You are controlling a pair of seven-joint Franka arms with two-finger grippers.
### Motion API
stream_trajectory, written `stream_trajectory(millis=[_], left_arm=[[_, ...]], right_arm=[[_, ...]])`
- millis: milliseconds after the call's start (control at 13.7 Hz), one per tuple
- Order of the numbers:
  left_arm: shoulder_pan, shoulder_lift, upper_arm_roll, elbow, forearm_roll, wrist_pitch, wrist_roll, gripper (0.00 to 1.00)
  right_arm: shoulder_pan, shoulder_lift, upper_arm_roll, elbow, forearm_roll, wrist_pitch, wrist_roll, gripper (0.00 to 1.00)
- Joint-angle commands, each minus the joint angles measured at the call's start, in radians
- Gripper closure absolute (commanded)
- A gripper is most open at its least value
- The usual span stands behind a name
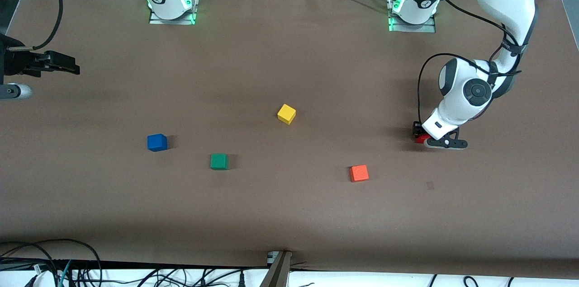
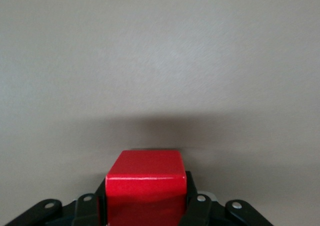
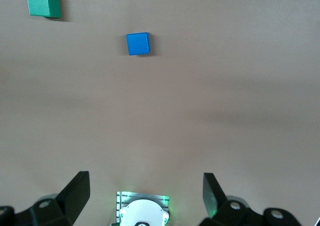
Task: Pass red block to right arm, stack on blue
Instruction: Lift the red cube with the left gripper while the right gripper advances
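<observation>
The red block (image 1: 422, 138) sits low at the table toward the left arm's end, and in the left wrist view the red block (image 2: 146, 178) fills the space between the black fingers (image 2: 194, 208). My left gripper (image 1: 424, 136) (image 2: 146, 198) is shut on it, reaching straight down. The blue block (image 1: 157, 142) (image 3: 138, 43) rests on the table toward the right arm's end. My right gripper (image 1: 56, 63) (image 3: 145, 186) waits in the air over that end's edge, open with nothing between its fingers.
A green block (image 1: 219, 161) (image 3: 43, 4) lies beside the blue one, slightly nearer the front camera. A yellow block (image 1: 286, 114) sits mid-table. An orange block (image 1: 359, 173) lies nearer the camera than the red block. Brown table (image 1: 289, 214), cables along its edges.
</observation>
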Motion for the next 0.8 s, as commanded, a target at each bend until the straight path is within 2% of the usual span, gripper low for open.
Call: stream_trajectory(millis=[0, 291, 510, 728], left_arm=[[0.017, -0.054, -0.045, -0.002, 0.015, -0.014, 0.047, 1.0], [0.02, -0.049, -0.061, 0.031, 0.002, -0.014, 0.207, 1.0], [0.02, -0.045, -0.061, 0.048, 0.002, -0.014, 0.23, 1.0], [0.02, -0.043, -0.061, 0.065, -0.036, -0.032, 0.233, 1.0]], right_arm=[[0.006, 0.004, 0.003, 0.014, 0.019, -0.015, -0.01, 0.0], [0.012, 0.032, 0.002, 0.016, 0.161, -0.006, -0.007, 0.0], [0.012, 0.104, 0.002, 0.016, 0.391, -0.006, -0.006, 0.0], [0.012, 0.184, 0.002, 0.016, 0.55, -0.003, -0.007, 0.0]])
